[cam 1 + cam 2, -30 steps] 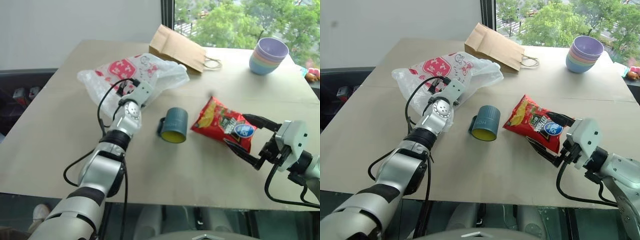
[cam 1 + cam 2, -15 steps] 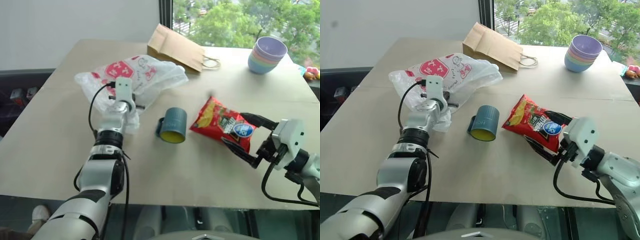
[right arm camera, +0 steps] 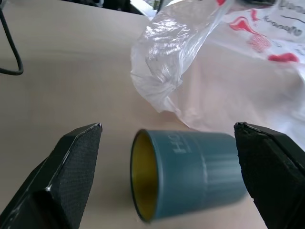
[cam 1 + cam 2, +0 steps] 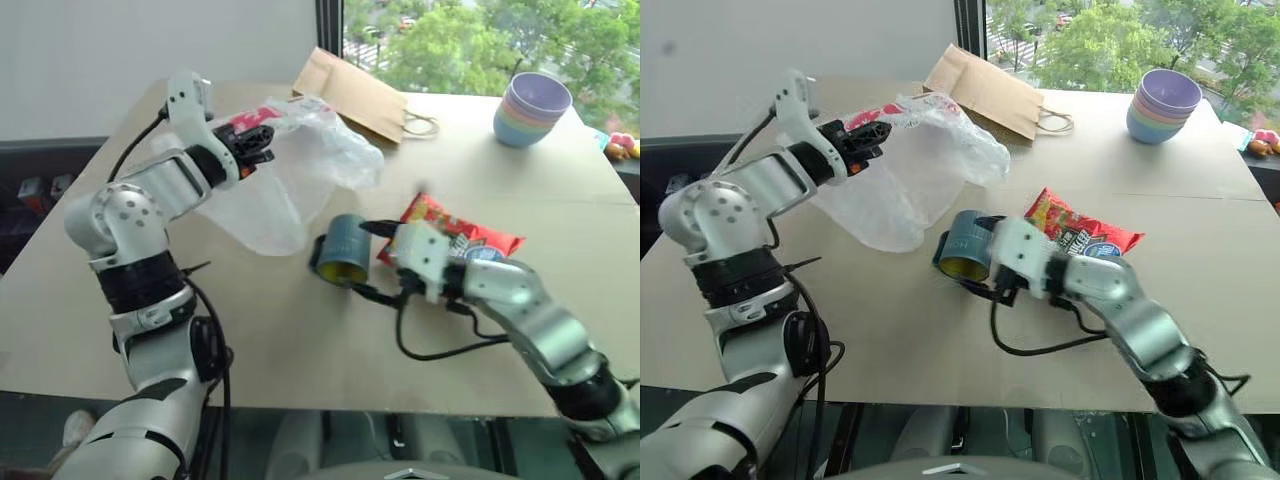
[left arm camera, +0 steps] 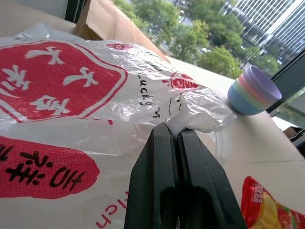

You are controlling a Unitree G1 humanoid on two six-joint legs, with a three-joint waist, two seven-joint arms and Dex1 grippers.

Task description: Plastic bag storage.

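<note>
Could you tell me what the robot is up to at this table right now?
The left gripper is shut on the plastic bag and holds it lifted, its lower end trailing on the table. The right gripper is open, its fingers either side of the blue cup lying on its side. The snack packet lies just beyond.

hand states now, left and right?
Left hand: shut on the crinkly translucent white plastic bag.
Right hand: open, holding nothing, either side of the lying blue mug.

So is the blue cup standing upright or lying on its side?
On its side: the blue cup lies on the table, its yellow inside facing sideways.
</note>
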